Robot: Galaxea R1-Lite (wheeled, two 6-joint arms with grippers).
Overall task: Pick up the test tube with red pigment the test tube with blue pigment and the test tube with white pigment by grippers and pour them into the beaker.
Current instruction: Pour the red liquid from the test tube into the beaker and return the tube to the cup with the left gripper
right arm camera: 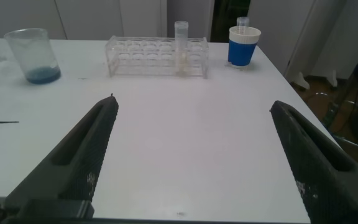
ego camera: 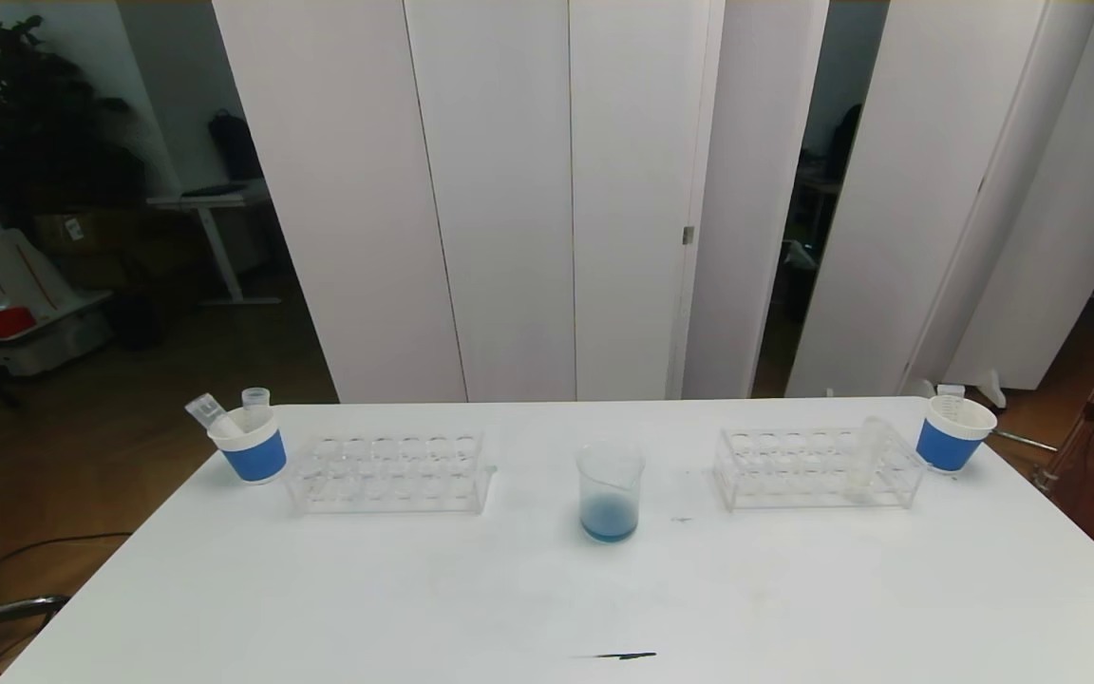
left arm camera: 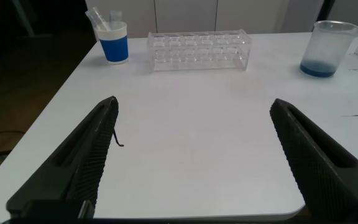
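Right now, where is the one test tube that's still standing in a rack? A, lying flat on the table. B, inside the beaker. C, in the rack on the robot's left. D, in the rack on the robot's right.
D: the tube stands upright in the right rack, near the end by the right paper cup; the left rack looks empty.

Head view: high up, looking forward and down over the whole table [ego camera: 547,608], nothing close.
Left wrist view: low, peering out between its own fingers [left arm camera: 86,162] toward the left rack [left arm camera: 199,50], beaker [left arm camera: 328,50] beyond the far finger.
Right wrist view: low, between its fingers [right arm camera: 89,155], facing the right rack [right arm camera: 157,57].
Shared: beaker [ego camera: 610,492], seen by all three.
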